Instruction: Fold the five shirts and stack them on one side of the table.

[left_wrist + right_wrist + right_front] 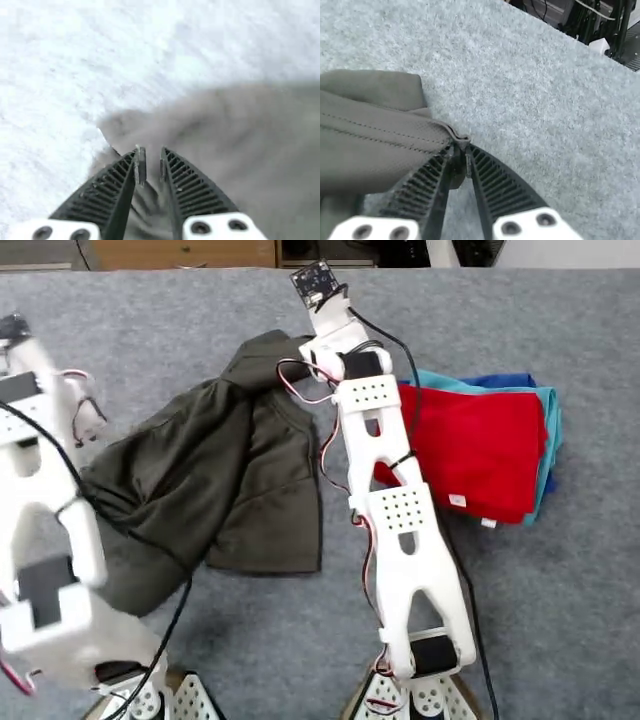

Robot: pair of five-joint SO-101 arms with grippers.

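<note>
Pinching 1 olive shirt (pixel 230 480) | left gripper (pixel 151 161) empty, right gripper (pixel 462 150) closed on it | 3 folded shirts (pixel 470 450) stacked

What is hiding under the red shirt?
Beneath the red shirt, a teal shirt and a blue shirt peek out at its edges. Anything else underneath is covered.

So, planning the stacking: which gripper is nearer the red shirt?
Right. The right gripper pinches the olive shirt near the red shirt; the left gripper is empty above its opposite side.
</note>
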